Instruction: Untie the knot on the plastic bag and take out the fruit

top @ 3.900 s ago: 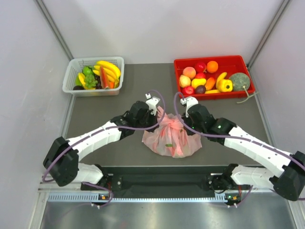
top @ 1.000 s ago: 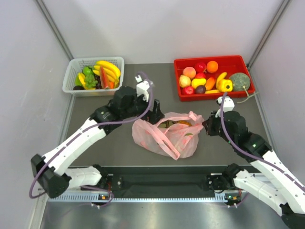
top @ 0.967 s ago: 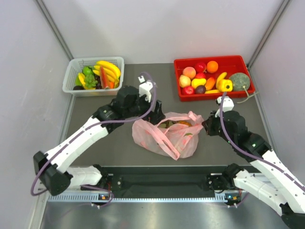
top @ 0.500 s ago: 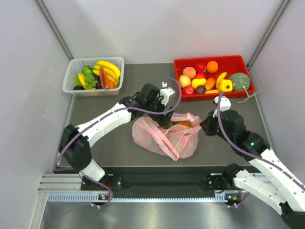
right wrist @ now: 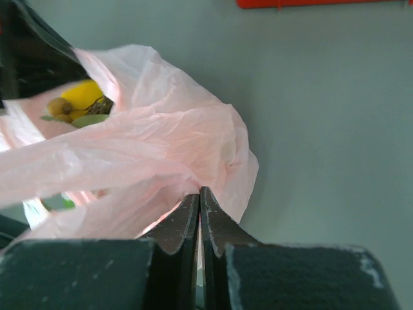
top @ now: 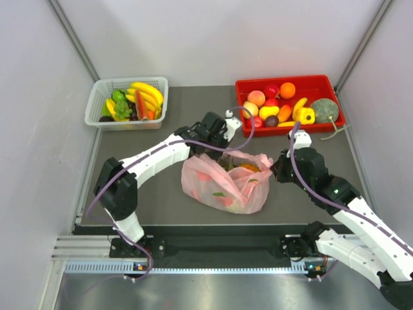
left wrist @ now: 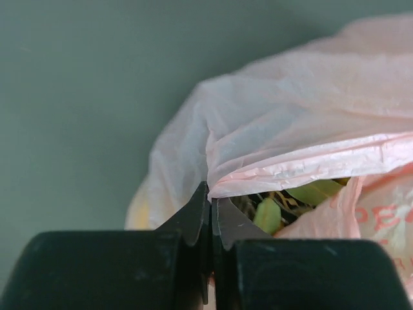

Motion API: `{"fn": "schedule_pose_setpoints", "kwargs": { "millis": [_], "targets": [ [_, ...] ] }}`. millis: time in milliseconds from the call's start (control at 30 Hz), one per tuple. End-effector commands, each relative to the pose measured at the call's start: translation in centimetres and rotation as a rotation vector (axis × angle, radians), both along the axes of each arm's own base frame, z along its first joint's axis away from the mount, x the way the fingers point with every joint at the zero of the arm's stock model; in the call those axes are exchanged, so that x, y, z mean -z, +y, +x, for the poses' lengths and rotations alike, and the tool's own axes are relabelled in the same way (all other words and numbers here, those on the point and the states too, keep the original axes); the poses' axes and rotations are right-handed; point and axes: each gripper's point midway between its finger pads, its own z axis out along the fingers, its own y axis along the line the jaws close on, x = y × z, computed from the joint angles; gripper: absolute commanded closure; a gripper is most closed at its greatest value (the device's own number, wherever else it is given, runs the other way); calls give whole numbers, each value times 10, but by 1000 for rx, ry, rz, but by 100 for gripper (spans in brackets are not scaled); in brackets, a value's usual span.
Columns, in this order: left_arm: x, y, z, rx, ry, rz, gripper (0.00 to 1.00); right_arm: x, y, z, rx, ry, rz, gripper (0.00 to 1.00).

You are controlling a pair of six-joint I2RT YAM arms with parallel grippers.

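We see the thin, crinkly, translucent pale-pink plastic bag [top: 219, 190] lying mid-way across the dark grey desk [top: 161, 201], its mouth gaping open at the top. Our left hand [left wrist: 211, 201] is pressed together on the far left rim of that mouth, pinching the film. Our right hand [right wrist: 199, 194] is likewise closed, pinching a fold of film at the bag's right end. Inside the opening lie the toy fruit [top: 244, 167], yellow and orange pieces with green leaves. Far left stands a white mesh basket [top: 95, 110] of bananas and green pieces. Far right is a red plastic tray [top: 316, 82] of assorted fruit.
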Motion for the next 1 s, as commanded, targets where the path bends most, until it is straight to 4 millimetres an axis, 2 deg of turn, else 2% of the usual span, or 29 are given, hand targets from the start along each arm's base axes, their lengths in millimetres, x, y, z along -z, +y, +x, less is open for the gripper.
{"fn": "schedule_pose_setpoints", "kwargs": {
  "millis": [0,67,100,133,267,467,500,600,667,700,767,800,867,900,967],
  "targets": [
    [-83,3,35,-96,-238,-74,100,-3,-5,15,92,-19,23,100],
    [-123,7,41,-125,-330,-116,100,-5,-4,20,112,-27,34,100],
    [-136,10,42,-134,-358,-129,100,-3,-3,23,117,-21,30,100],
    [-161,13,42,-142,-401,-162,100,-6,-1,27,120,-31,41,100],
    [-215,23,35,-156,-480,-227,100,-2,0,42,146,-28,31,100],
    [-273,38,18,-175,-567,-341,100,7,0,63,175,-12,34,100],
    [-286,42,11,-177,-588,-370,100,11,-1,65,180,-4,33,100],
    [-309,48,-1,-166,-622,-431,100,23,-1,72,190,25,39,100],
    [-306,41,-11,-114,-583,-457,100,29,-1,74,193,35,35,100],
    [-298,39,-15,-98,-552,-450,100,31,-1,75,193,40,35,100],
    [-271,31,-23,-53,-475,-438,100,34,1,74,183,45,38,100],
    [-249,33,-27,-53,-441,-422,100,35,1,72,175,48,38,100],
    [-236,36,-39,-37,-418,-441,100,34,2,70,159,42,43,100],
    [-212,35,-44,-45,-365,-432,100,34,3,68,142,37,38,100],
    [-210,36,-57,-29,-344,-487,100,31,3,64,125,29,42,100]
  ]
}}
